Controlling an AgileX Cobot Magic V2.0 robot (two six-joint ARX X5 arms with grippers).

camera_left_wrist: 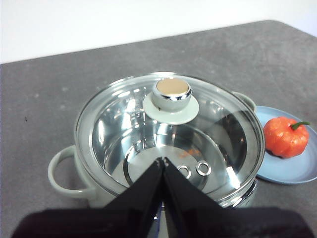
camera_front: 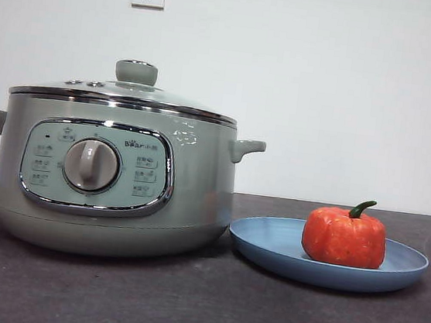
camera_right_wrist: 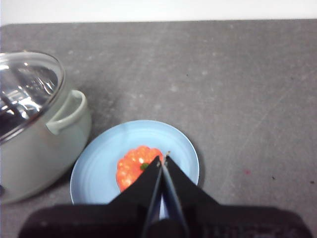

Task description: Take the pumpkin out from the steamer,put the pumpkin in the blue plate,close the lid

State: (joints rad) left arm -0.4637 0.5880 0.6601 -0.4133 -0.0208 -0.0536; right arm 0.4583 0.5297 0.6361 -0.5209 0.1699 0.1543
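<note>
I see the pumpkin (camera_front: 345, 237) resting in the blue plate (camera_front: 269, 242), right of the steamer (camera_front: 111, 189), whose lid (camera_front: 126, 93) is seated. My left hand (camera_left_wrist: 163, 161) and right hand (camera_right_wrist: 162, 161) hang above, both pinched together, empty; nothing looks left to do.

Pale sage-green round steamer pot (camera_front: 111, 189) with a chrome-framed panel and a beige dial. Its clear glass lid (camera_front: 126, 93) has a chrome rim and pale green knob. Mottled orange-red toy pumpkin (camera_front: 344, 236), dark green stem. Matte light-blue round plate (camera_front: 269, 242). Dark grey speckled counter (camera_front: 199, 308).
</note>
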